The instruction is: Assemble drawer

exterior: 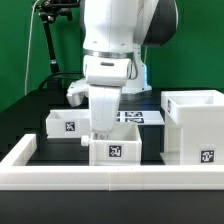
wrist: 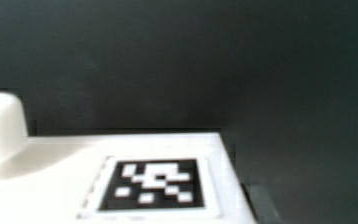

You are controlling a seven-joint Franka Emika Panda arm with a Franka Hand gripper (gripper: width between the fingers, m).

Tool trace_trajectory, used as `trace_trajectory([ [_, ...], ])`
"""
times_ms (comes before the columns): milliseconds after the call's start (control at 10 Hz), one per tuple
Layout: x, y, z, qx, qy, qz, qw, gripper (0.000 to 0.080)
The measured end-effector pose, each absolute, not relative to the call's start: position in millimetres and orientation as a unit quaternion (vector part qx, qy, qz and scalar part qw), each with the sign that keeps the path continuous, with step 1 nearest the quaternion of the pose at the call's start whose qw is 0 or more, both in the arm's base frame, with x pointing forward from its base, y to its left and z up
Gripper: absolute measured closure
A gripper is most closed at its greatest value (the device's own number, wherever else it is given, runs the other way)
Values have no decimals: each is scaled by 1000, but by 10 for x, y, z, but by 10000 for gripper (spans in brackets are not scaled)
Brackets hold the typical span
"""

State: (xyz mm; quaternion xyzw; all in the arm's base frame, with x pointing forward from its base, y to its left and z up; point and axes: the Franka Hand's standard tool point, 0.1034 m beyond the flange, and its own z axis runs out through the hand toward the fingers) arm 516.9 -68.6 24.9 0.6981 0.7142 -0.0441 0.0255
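Note:
The drawer lies in parts on the black table. The tall hollow white shell stands at the exterior view's right, with a tag low on its front. One small white tray with a tag sits at the front middle. A second tray sits behind it, to the exterior view's left. My gripper hangs straight down at the front tray's left end in the exterior view; its fingertips are hidden there. The wrist view shows a white tagged face close up, with no fingertips clearly in view.
The marker board lies flat behind the front tray. A low white rim borders the table at the front and along the exterior view's left. A black stand rises at the back left.

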Motion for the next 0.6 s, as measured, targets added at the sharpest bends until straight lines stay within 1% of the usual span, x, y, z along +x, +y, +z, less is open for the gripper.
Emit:
trace_trajectory([
  [200,5167,-686,239,702,711,-47,23,757],
  [300,5204,-670,232,701,711,-53,17,757],
  [600,5356,-523,245,705,707,-47,18,757],
])
